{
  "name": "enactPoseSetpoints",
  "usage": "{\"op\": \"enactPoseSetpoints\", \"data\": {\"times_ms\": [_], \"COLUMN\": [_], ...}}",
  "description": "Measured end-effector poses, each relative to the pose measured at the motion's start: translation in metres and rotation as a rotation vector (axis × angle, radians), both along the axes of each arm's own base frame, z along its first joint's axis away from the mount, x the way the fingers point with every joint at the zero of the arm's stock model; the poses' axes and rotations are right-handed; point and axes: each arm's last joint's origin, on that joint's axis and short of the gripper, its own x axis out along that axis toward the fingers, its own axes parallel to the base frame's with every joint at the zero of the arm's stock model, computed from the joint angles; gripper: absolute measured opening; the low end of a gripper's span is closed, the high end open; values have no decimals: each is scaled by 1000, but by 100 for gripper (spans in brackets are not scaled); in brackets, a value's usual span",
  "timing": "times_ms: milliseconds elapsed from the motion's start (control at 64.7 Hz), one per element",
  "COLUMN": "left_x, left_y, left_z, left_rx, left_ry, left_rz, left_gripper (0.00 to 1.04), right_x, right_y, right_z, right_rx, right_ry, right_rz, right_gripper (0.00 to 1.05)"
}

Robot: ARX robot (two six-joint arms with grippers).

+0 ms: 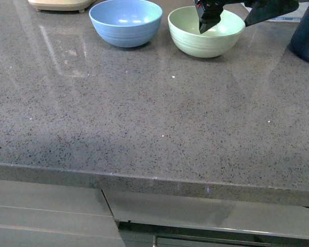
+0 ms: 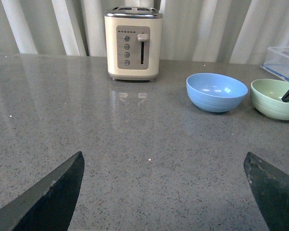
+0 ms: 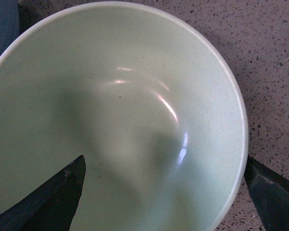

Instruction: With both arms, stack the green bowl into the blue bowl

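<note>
Toaster (image 2: 133, 44) near blue bowl (image 2: 216, 91) appears whole from left wrist, cropped frontally.

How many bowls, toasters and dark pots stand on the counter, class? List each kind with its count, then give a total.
Bowls: 2, the blue bowl and the green bowl
Toasters: 1, the cream toaster
Dark pots: 1, the navy pot
Total: 4
</note>
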Motion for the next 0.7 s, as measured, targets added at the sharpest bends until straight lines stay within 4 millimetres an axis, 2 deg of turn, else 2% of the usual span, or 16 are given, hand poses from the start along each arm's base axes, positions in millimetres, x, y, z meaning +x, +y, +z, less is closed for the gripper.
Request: {"op": "enactPoseSetpoints", "data": {"times_ms": [324, 417, 525, 556, 633, 695], "left_x": [0, 0, 0, 0, 0, 0], "left_y": [0, 0, 0, 0, 0, 0], "left_z": [0, 0, 0, 0, 0, 0], "left_rx": [0, 0, 0, 0, 0, 0], "left_ry": [0, 0, 0, 0, 0, 0], "left_rz": [0, 0, 0, 0, 0, 0], "left_gripper": [98, 98, 98, 98, 98, 98], "right_x": [-8, -11, -13, -14, -19, -21], "right_y": [-1, -1, -1, -1, -2, -3], "right_z": [-22, -29, -33, -34, -34, -31], "right_rx": [13, 21, 30, 34, 40, 44], "right_ry": [51, 66, 75, 77, 81, 76], "right_rz": [5, 0, -3, -3, -10, -15], "right_gripper": [95, 77, 61, 57, 40, 31]}}
